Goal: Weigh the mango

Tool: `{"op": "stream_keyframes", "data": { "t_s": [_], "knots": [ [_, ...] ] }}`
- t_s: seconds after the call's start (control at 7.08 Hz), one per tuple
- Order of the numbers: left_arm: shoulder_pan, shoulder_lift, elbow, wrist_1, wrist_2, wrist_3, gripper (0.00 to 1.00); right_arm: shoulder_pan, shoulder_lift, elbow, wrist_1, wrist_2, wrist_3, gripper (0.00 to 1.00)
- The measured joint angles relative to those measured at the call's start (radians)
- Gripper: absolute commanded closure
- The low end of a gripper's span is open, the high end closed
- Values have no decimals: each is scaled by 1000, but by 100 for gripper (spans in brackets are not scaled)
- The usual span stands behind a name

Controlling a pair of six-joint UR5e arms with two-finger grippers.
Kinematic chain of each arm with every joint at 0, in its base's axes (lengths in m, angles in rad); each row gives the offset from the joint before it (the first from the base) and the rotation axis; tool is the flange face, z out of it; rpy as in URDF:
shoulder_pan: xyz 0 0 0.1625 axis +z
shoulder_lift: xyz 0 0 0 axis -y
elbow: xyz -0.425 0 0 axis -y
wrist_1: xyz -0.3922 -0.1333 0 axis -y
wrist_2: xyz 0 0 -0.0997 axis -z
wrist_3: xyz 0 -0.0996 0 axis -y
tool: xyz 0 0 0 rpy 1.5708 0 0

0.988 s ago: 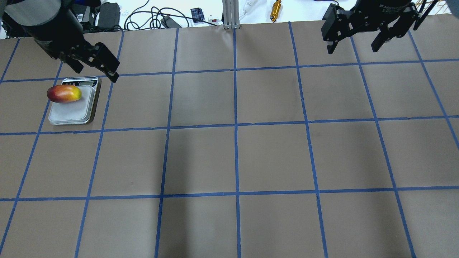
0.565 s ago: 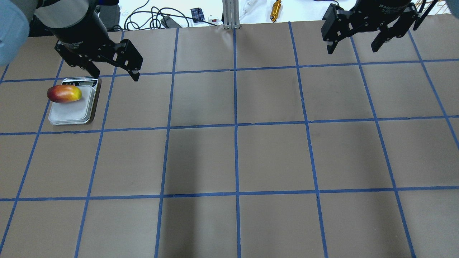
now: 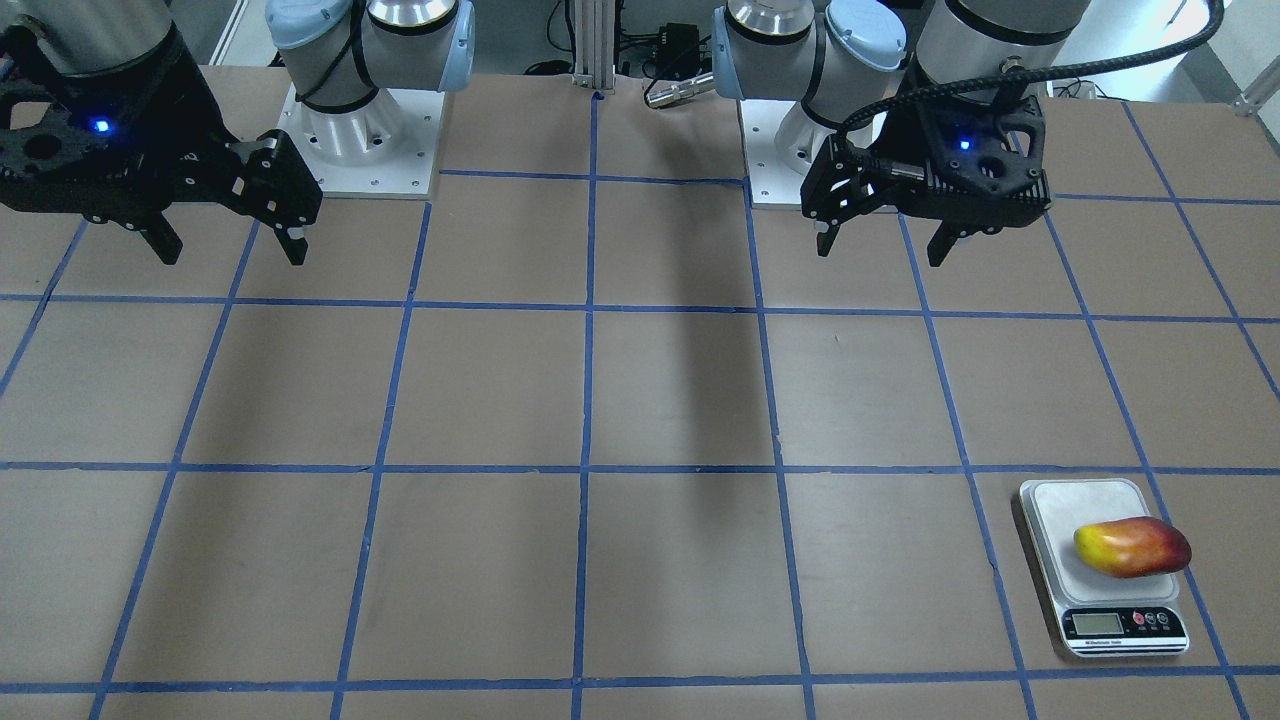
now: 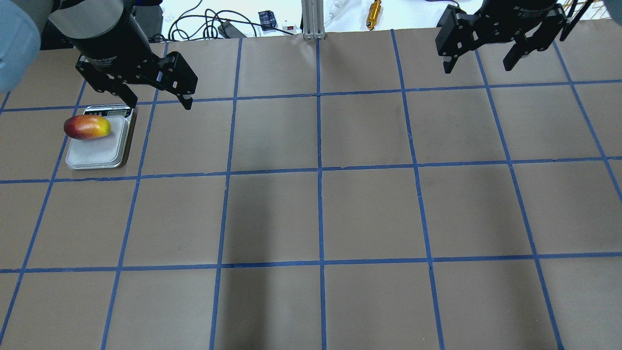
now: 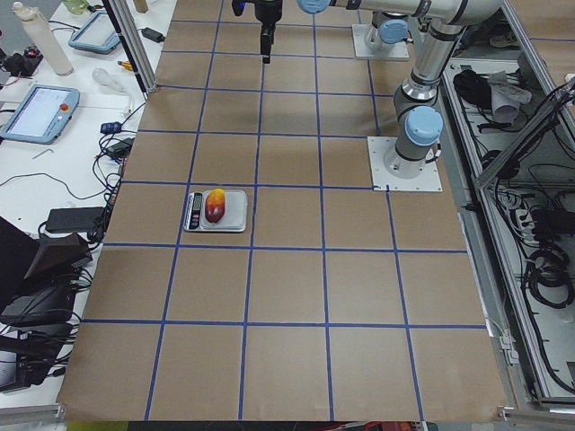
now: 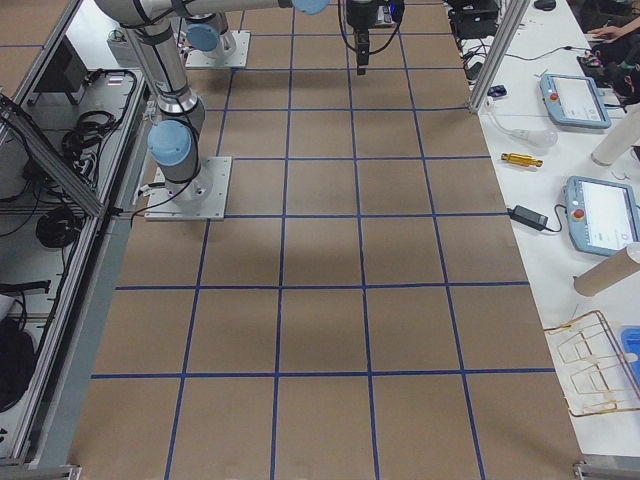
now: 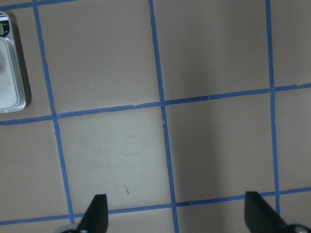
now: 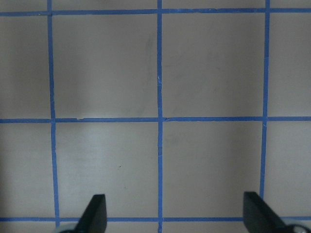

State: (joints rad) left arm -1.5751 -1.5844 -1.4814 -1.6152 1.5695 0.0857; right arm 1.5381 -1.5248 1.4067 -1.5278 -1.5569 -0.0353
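Takes in a wide table point(image 4: 272, 136) papered in brown and ruled into squares by blue tape lines point(image 4: 319, 170), with soft, dim shadows point(image 4: 243, 214) lying across its middle under even light. Adjoins a white bench point(image 6: 540, 310) along the far edge, littered with touchscreen pendants point(image 6: 600, 215), a cardboard tube point(image 6: 612, 272), a black power brick point(image 6: 527, 215) and a brass-coloured cylinder point(image 4: 373, 12). Meets an aluminium post point(image 4: 311, 19) at mid-edge and, on the opposite side, a metal-framed bay point(image 5: 519, 148) holding coiled black cables point(image 5: 544, 274).
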Motion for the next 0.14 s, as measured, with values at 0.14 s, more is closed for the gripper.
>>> {"op": "stream_keyframes", "data": {
  "t_s": [0.14],
  "knots": [
    [0,2,0,0,-1,0,0,0,0,0,0,0,0,0]
  ]
}}
